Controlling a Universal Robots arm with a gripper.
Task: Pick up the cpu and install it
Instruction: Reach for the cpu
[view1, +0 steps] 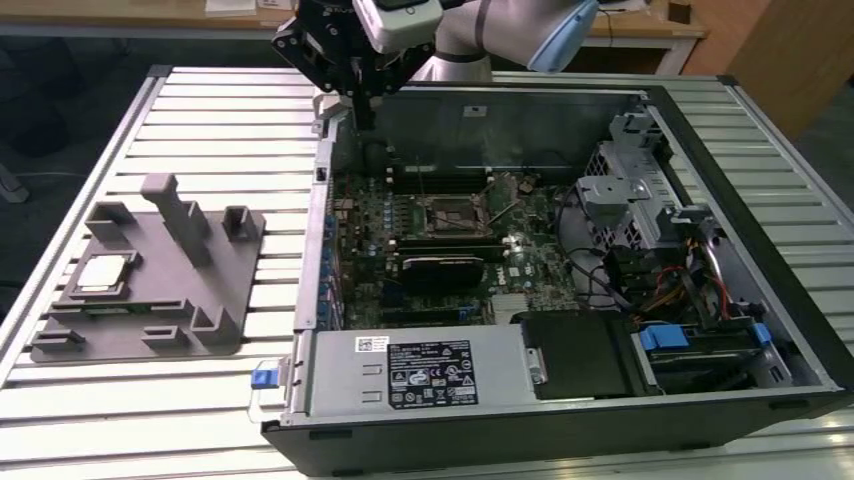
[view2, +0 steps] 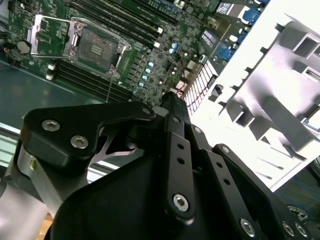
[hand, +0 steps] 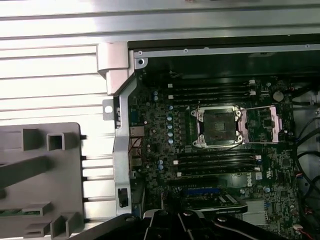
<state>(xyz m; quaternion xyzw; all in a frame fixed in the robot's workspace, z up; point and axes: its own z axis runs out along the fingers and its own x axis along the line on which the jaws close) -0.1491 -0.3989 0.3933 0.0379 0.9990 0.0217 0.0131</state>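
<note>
Grey plastic tray (view1: 200, 300) lies at the exterior view's left on the slatted counter (view1: 134, 400). The cpu (view1: 104, 272) sits flat in a pocket at the tray's left part, untouched. Upright posts (view1: 174, 215) of the tray stand near it, on the side toward the hand.

My hand (view1: 363, 118) hangs at the upper middle of that frame, above the left wall of the open computer case (view1: 320, 250) and well apart from the cpu. Its fingers are pressed together and pinch nothing, so I judge the pick-up is not yet begun. To take the chip, the hand would need to spread and descend from straight above, clear of the posts.

Further right, the socket (view1: 447, 212) on the motherboard is bare. In the first wrist view its lid plate (hand: 260, 125) lies folded back. Cables (view1: 667, 280) and the drive cage (view1: 627, 190) crowd the right side, apart from the socket.
</note>
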